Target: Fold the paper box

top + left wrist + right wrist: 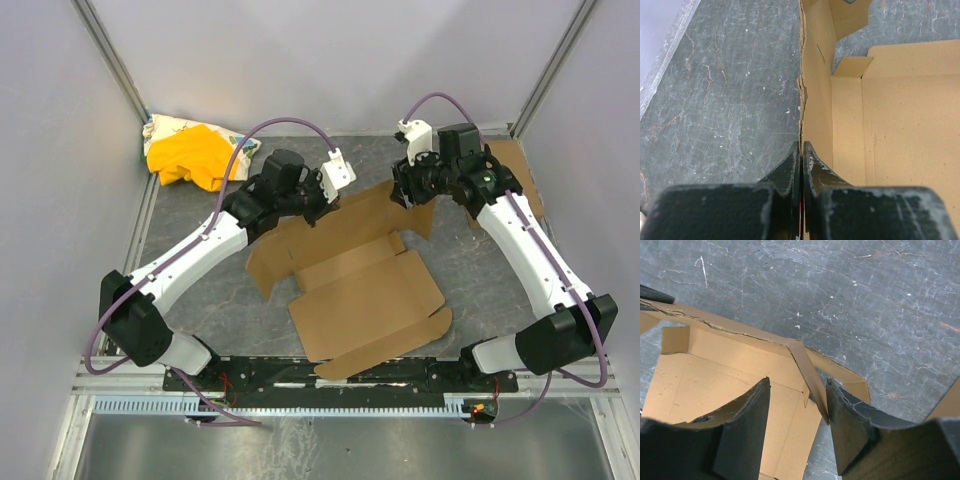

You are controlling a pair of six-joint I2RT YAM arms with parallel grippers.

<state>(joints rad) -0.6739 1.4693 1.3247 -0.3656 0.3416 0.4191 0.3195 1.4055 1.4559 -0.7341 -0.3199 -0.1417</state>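
Where we see the wall of the paper box: spanning hand to hand.
Left hand: clenched on its edge.
Right hand: released, straddling the corner flap.

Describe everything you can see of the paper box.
Plain brown corrugated cardboard, the paper box lies mostly flat on the dark table, flaps spread. Its far wall is raised, its edge frayed. The left gripper is shut on that edge; the open right gripper straddles a corner flap.
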